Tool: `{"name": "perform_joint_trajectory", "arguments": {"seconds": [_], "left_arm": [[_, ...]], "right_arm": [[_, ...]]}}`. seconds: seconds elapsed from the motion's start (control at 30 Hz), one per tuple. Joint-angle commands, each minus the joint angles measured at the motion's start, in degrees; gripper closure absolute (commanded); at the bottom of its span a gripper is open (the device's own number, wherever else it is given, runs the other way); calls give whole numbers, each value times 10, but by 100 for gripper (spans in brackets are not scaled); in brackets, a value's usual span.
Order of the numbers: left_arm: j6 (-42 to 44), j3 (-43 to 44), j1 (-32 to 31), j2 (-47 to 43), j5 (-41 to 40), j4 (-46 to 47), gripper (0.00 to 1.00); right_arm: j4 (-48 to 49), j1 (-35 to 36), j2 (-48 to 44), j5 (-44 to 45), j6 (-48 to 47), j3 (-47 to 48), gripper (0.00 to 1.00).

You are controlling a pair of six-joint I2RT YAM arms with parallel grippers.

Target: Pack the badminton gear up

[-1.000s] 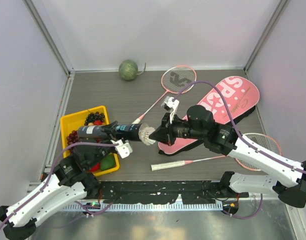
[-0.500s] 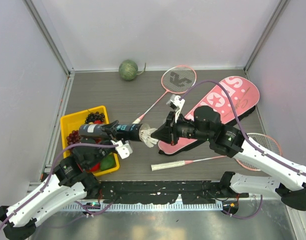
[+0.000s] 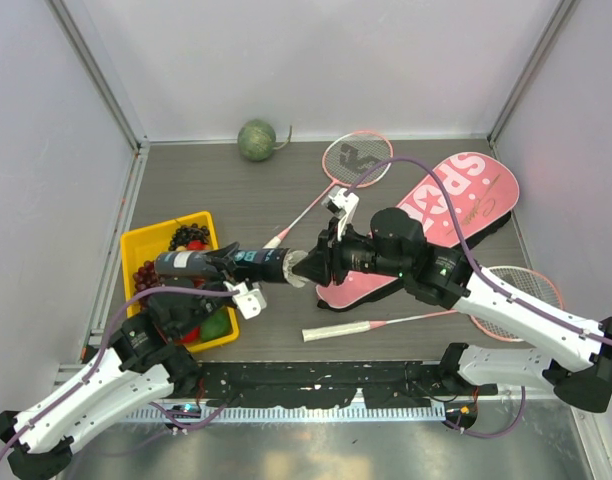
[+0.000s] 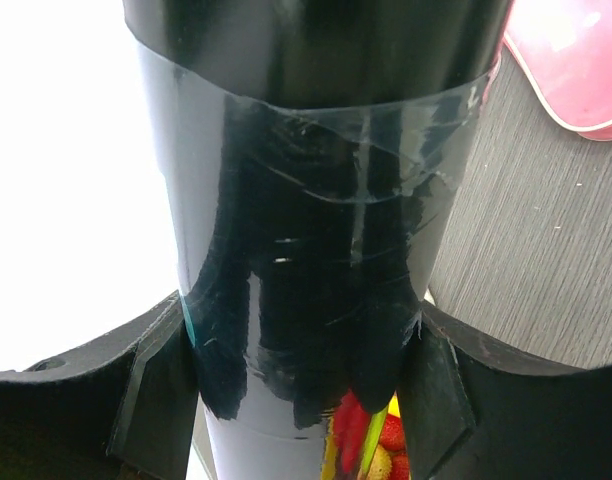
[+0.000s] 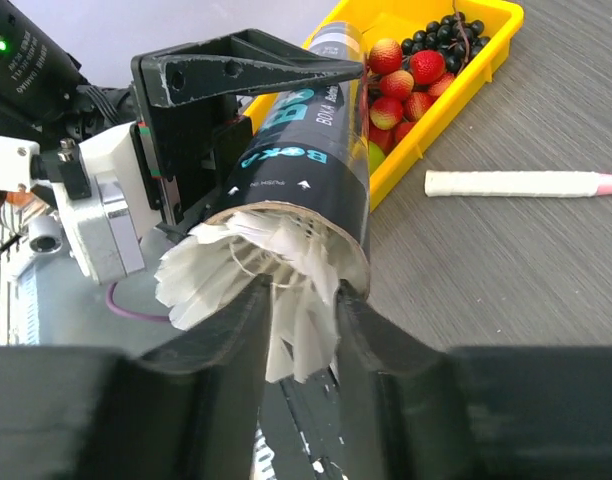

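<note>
While my right pincer [image 5: 301,297] sits narrow with the white feather shuttlecock [image 5: 221,270] between its fingers, I can't tell whether it actually grips. The skirt is partly inside the mouth of the black tube [image 5: 306,150] just ahead, and the left pincer [image 4: 301,345] clamps that tube further along. My worry is that the feathers flaring over the rim may crumple if I push. If I let go too soon, the shuttlecock could slip out onto the table [image 5: 546,270] below.

Black tube [image 5: 306,150] with teal lettering, white shuttlecock [image 5: 211,270], pink bag [image 3: 456,205], yellow tray [image 3: 136,245], green melon [image 3: 256,139]
</note>
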Motion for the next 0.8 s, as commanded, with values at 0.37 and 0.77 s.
{"name": "perform_joint_trajectory", "arguments": {"seconds": [0.37,0.77], "left_arm": [[-40,28,-2,8,-30,66,100],[-65,40,-2,9,-33,60,100]], "right_arm": [[-71,4,-73,105,-19,55,35],[-4,33,-32,81,13,58,66]]}}
